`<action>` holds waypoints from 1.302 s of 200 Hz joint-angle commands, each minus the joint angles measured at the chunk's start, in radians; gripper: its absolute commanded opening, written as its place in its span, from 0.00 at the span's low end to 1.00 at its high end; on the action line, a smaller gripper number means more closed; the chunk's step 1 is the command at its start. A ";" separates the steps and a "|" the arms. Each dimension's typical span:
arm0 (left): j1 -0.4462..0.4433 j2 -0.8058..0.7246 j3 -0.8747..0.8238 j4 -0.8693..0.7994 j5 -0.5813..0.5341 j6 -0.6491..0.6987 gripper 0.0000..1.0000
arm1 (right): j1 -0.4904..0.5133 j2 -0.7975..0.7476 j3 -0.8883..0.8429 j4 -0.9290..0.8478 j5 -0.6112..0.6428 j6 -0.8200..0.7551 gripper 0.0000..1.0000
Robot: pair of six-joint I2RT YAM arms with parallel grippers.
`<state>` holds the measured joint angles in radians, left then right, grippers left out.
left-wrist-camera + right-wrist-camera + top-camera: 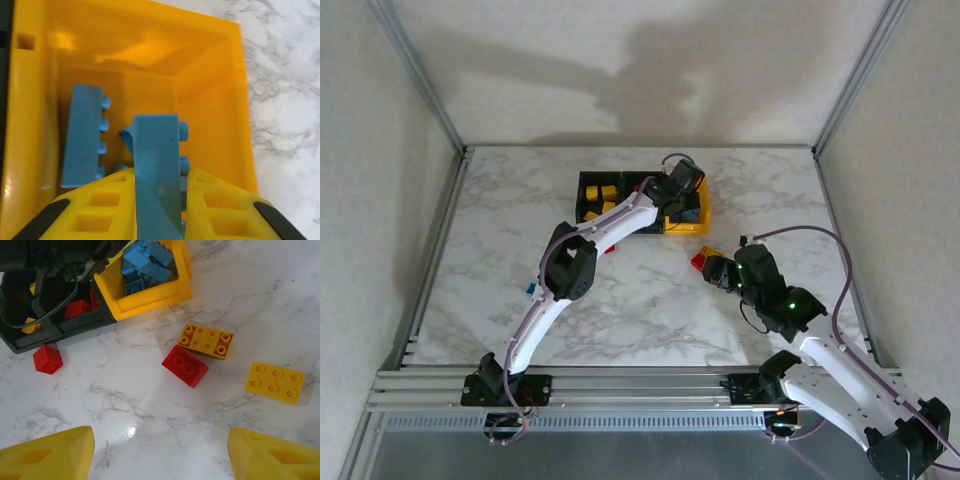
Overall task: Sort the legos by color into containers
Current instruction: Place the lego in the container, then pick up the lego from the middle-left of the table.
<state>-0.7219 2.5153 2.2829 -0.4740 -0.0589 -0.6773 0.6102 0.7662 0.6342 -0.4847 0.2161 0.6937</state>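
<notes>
You're working on a marble table [650,310], with the left arm [550,300] stretched far out to the row of containers [582,195] at the back and the right arm [840,370] bent low over the right side. The row is two black bins [75,325] joined to a yellow bin [150,297] at its right end. Your left gripper [157,200] is poised over the inside of the yellow bin, clenched on a blue brick [155,165] held upright between its yellow fingers [100,210]. A second blue brick [82,135] lies on its side in the bin, near the left wall. Your right gripper [160,460] hangs over bare marble with its jaws spread wide and nothing between them. Just ahead of it a red brick [185,366] sits right against a thick yellow brick [207,341], and a flat yellow plate [275,382] lies a little apart to the right. A small red brick [48,360] sits on the table just beside the front of the black bins. The yellow bin holds a heap of blue bricks [145,265], the middle bin has red ones [77,307], and the left bin has yellow ones [603,197]. A lone blue piece [531,289] lies beside your left arm.
</notes>
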 commanded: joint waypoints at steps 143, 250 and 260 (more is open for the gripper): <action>-0.001 -0.171 -0.080 0.047 0.098 0.014 0.50 | -0.030 0.028 0.000 0.045 -0.038 -0.047 0.71; 0.022 -0.850 -0.899 0.070 -0.045 0.025 0.52 | 0.059 0.097 0.031 0.252 -0.254 -0.189 0.70; 0.033 -0.916 -0.976 0.064 -0.067 0.006 0.52 | 0.080 0.106 0.030 0.271 -0.257 -0.200 0.71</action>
<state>-0.7147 1.7126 1.4555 -0.3695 -0.0448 -0.6582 0.6426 0.8612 0.6357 -0.2916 0.0044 0.5488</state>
